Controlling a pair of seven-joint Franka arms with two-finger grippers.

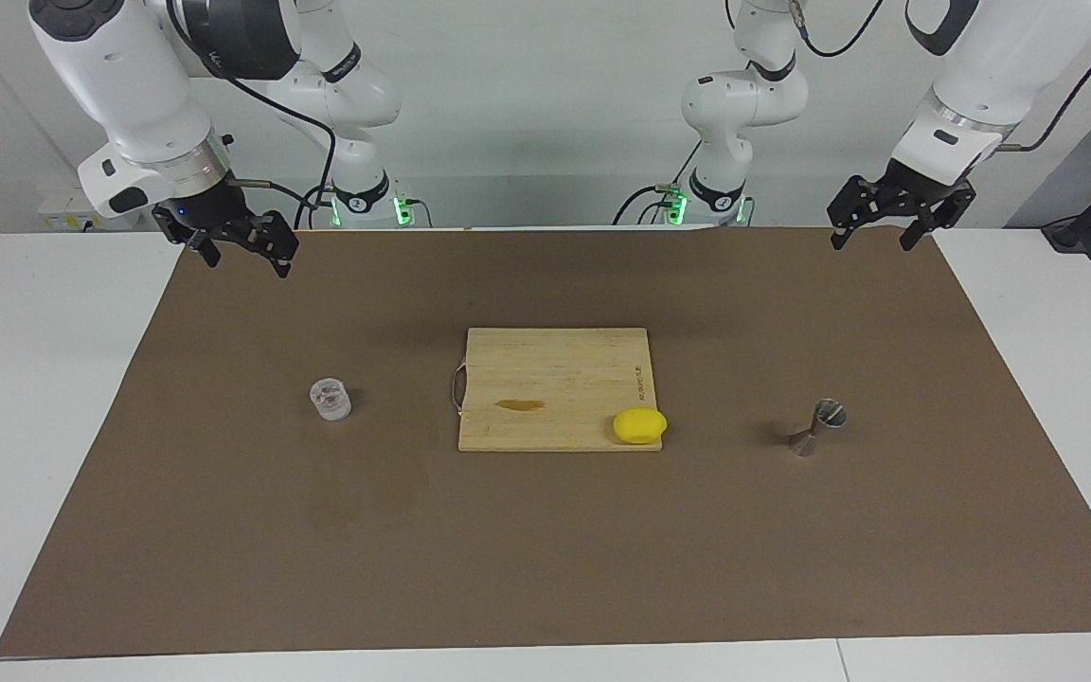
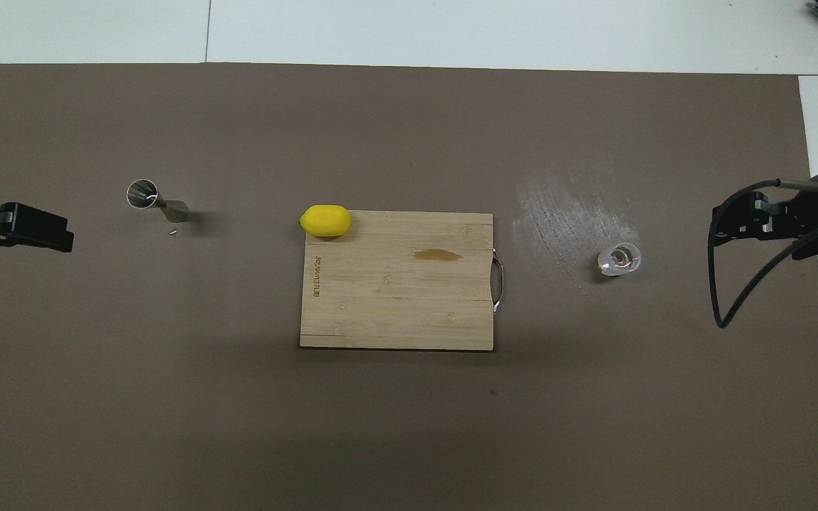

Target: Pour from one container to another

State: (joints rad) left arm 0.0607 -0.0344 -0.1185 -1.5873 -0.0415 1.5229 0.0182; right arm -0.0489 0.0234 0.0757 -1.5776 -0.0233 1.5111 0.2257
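Right gripper point(image 1: 241, 248), fingers spread and empty at upper left, should descend squarely around the tumbler point(image 1: 330, 399); the left gripper point(image 1: 877, 230) is starting to move, likewise released.

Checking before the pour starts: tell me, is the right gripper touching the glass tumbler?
Apart. The facing view shows the right gripper raised, with bare brown mat between it and the glass tumbler.
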